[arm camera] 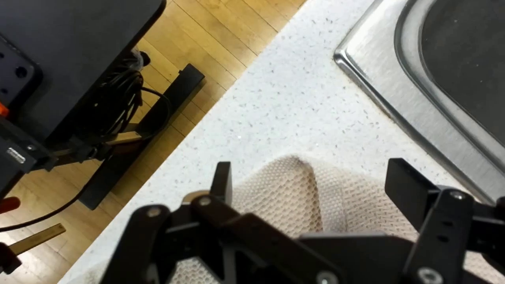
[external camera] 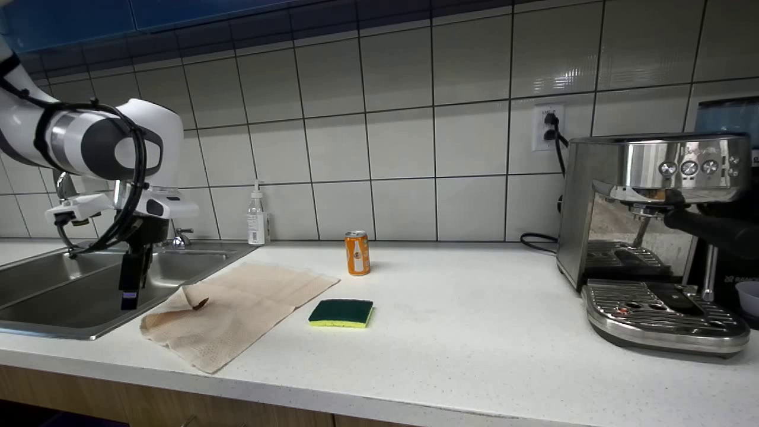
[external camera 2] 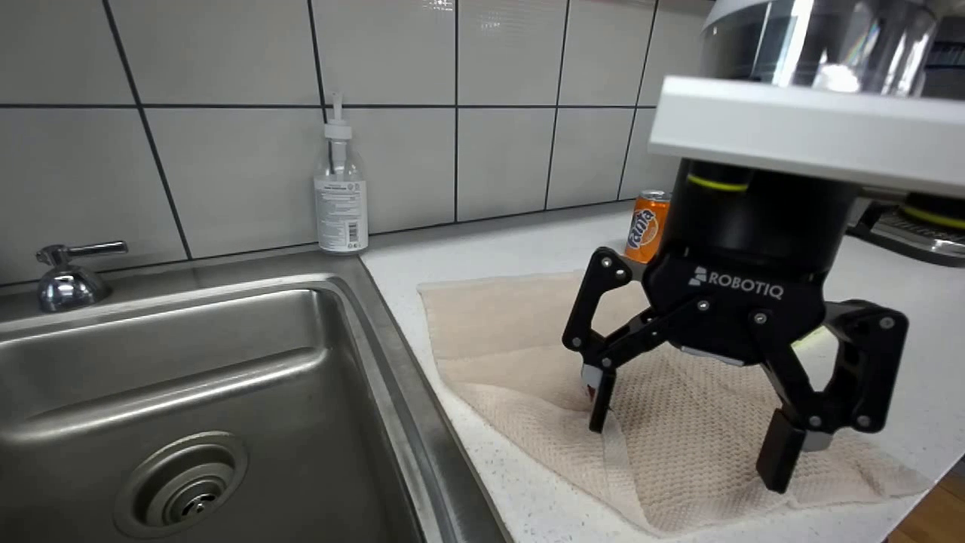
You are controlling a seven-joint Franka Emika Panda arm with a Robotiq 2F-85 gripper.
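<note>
My gripper is open and empty, its two black fingers spread wide. In both exterior views the gripper (external camera: 129,299) (external camera 2: 687,458) points down by the sink edge, near the beige cloth (external camera: 243,308) (external camera 2: 513,332). The cloth lies spread on the counter with one corner folded up. In the wrist view the gripper (arm camera: 309,169) has the folded corner of the cloth (arm camera: 284,197) below and between its fingers; I cannot tell whether they touch. A green and yellow sponge (external camera: 341,314) lies right of the cloth. An orange can (external camera: 357,254) (external camera 2: 646,226) stands upright behind.
The steel sink (external camera: 95,332) (external camera 2: 392,392) (arm camera: 378,94) borders the cloth. A clear pump bottle (external camera: 256,219) (external camera 2: 341,211) stands by the tiled wall at the sink's corner. A steel coffee machine (external camera: 652,145) stands at the counter's far end. A black stand (arm camera: 79,47) shows beyond the counter's front edge.
</note>
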